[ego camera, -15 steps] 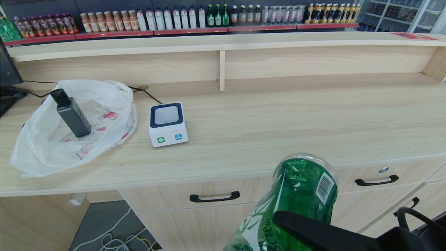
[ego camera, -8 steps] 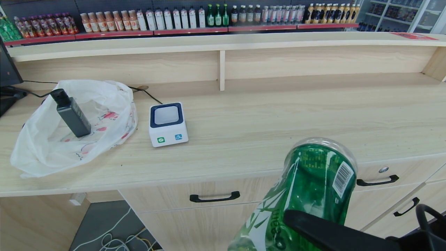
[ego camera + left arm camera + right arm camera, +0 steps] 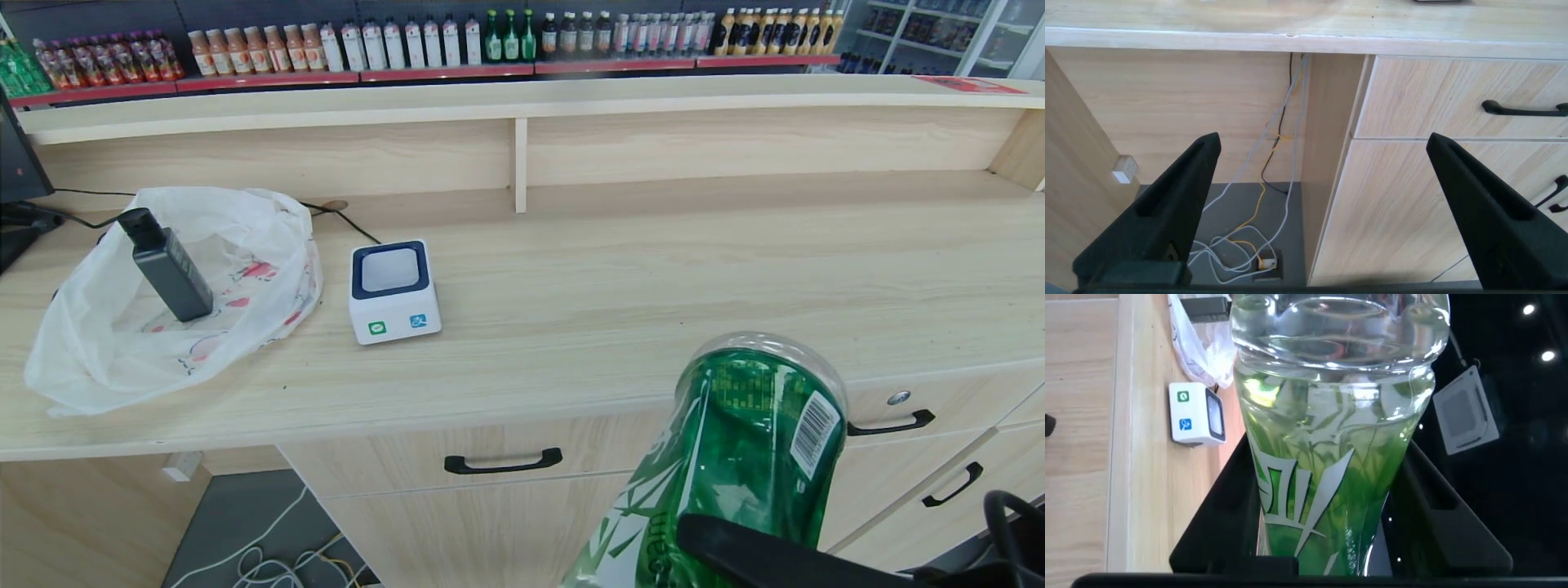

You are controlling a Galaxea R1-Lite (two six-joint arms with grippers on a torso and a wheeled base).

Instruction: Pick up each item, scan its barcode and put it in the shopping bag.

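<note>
A green plastic bottle [image 3: 747, 457] with a white barcode label [image 3: 815, 433] hangs tilted, base up, in front of the counter's front edge at the right. My right gripper [image 3: 1331, 527] is shut on it, and one black finger [image 3: 759, 555] crosses its lower body. The white barcode scanner [image 3: 393, 290] sits on the counter well to the left of the bottle. Left of the scanner lies the white shopping bag [image 3: 122, 343], open, with a dark grey bottle-like item [image 3: 167, 265] standing in it. My left gripper [image 3: 1323, 212] is open below counter height, facing the cabinet front.
The wooden counter [image 3: 653, 269] has a raised back shelf with a divider [image 3: 519, 163]. Drawers with black handles [image 3: 502, 462] run under its front edge. A black cable [image 3: 347, 219] leads to the scanner. Drink bottles line the shop shelves [image 3: 490, 37] behind.
The green bottle in my right gripper has turned slightly in place. The bag, the scanner and the item in the bag have not moved.
</note>
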